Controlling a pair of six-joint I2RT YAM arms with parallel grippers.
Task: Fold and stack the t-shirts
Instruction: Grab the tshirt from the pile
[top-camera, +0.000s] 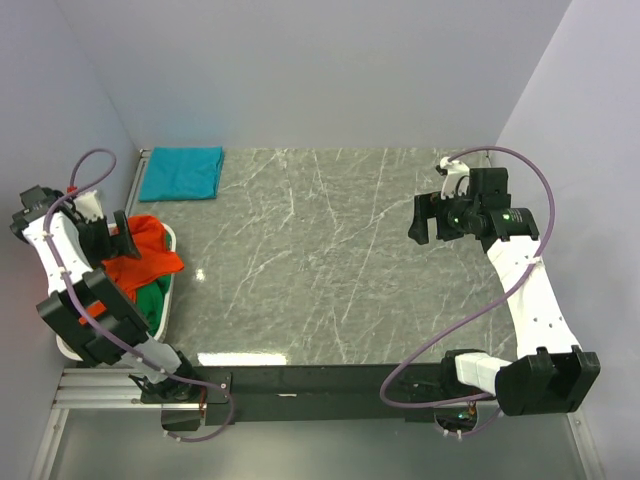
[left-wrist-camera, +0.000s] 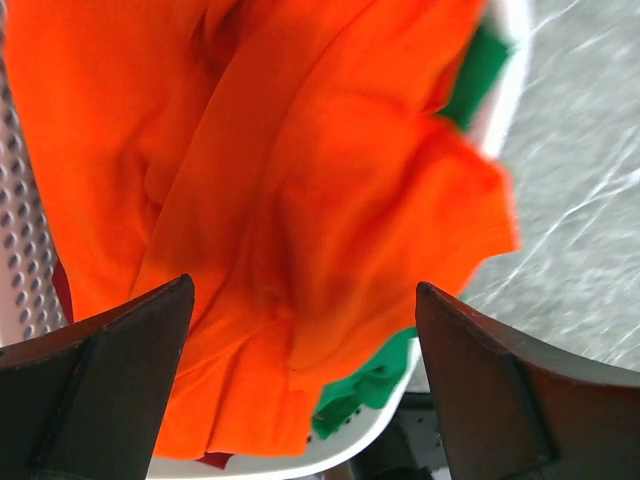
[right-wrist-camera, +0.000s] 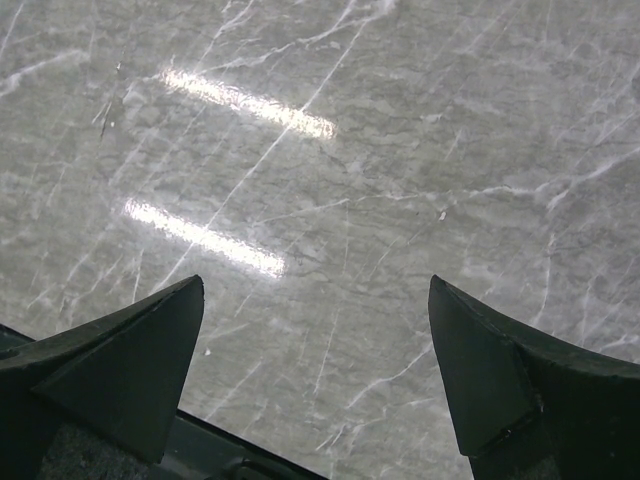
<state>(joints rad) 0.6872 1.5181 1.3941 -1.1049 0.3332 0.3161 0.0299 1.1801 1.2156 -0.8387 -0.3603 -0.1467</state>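
Left end effector (left-wrist-camera: 303, 290) is hanging wide open over the orange t-shirt (left-wrist-camera: 300, 180) heaped in the basket (left-wrist-camera: 510, 60), seemingly not touching, so I'm advising pinching one edge layer, leaving the green t-shirt (left-wrist-camera: 370, 385) below.

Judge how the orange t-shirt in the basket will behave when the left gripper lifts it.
The orange t-shirt lies crumpled in soft folds, so it will probably hang limp and unfurl. It drapes over the basket rim, so a trailing edge may snag there. The green t-shirt lies beneath it and might drag along.
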